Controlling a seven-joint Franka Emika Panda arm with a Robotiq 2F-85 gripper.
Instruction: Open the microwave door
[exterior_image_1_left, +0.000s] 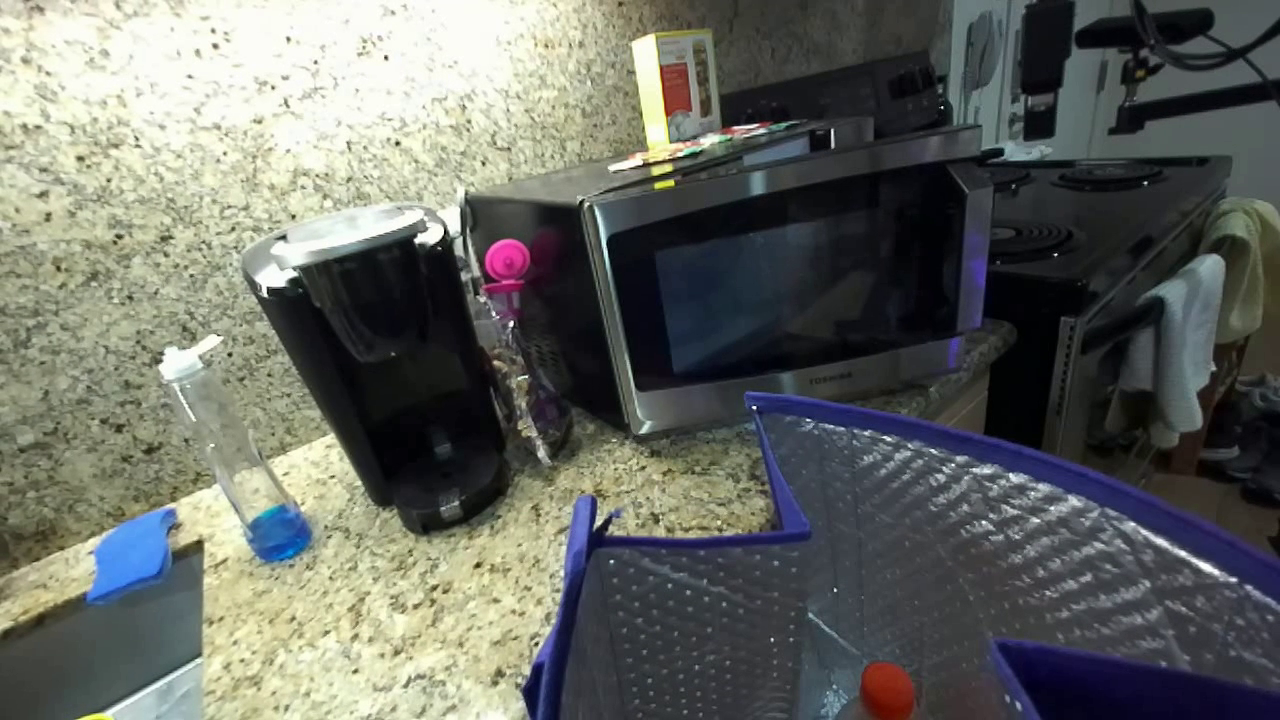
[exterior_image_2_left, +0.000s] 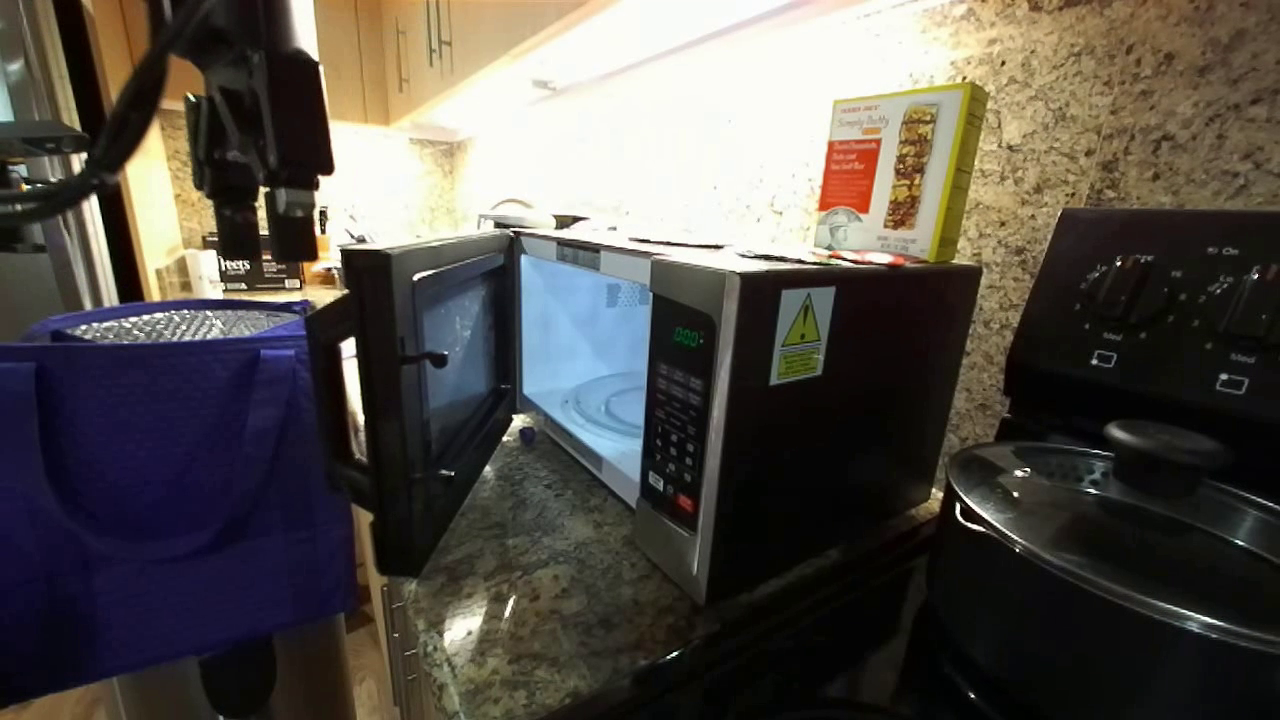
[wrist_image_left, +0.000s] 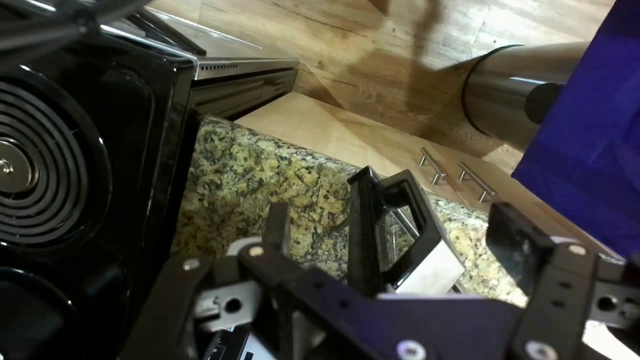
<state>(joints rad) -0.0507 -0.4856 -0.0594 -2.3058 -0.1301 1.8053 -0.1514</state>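
Observation:
The microwave (exterior_image_2_left: 850, 420) stands on the counter; its lit inside with the glass plate shows in an exterior view. Its microwave door (exterior_image_2_left: 400, 400) stands open, swung well out from the body. The door's silver frame and dark window (exterior_image_1_left: 800, 290) face the camera in an exterior view. My gripper (exterior_image_2_left: 266, 235) hangs above the level of the door's top, near its free edge, pointing down; it also shows in an exterior view (exterior_image_1_left: 1040, 110). In the wrist view my gripper (wrist_image_left: 395, 235) is open and empty. The door's edge and handle (wrist_image_left: 420, 225) appear below, between the fingers, apart from them.
A purple insulated bag (exterior_image_2_left: 180, 480) stands in front of the counter beside the door. A black coffee maker (exterior_image_1_left: 390, 370) and a bottle (exterior_image_1_left: 240, 460) stand beside the microwave. A stove (exterior_image_1_left: 1110, 230) with a lidded pot (exterior_image_2_left: 1100, 560) adjoins. A yellow box (exterior_image_2_left: 900, 170) stands on the microwave.

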